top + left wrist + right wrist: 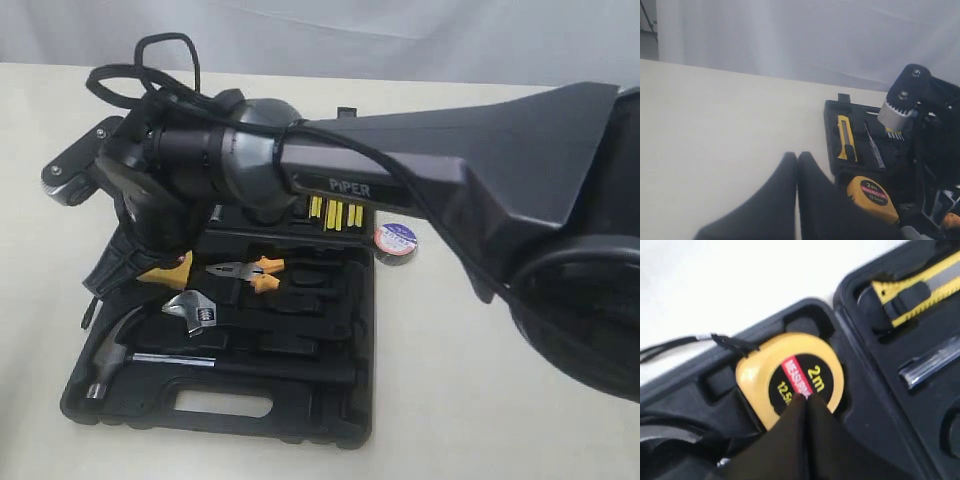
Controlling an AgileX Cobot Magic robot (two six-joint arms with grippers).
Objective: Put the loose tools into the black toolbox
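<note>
The black toolbox (320, 405) lies open on the table. The yellow 2m tape measure (790, 372) sits in a corner recess of it, and my right gripper (806, 399) is shut with its tips above the tape's black label. The utility knife (917, 287) rests in a recess of the other half. The pliers (250, 270) lie in the case near the wrench. The dark roll of electrical tape (395, 243) lies on the table beside the case. My left gripper (797, 160) is shut and empty above bare table, away from the toolbox (832, 115) and the tape measure (872, 197).
The claw hammer (120, 350) and adjustable wrench (195, 310) lie in their recesses, and yellow screwdriver handles (335, 213) show under my right arm (400, 160), which spans the case. A white curtain (800, 35) backs the table.
</note>
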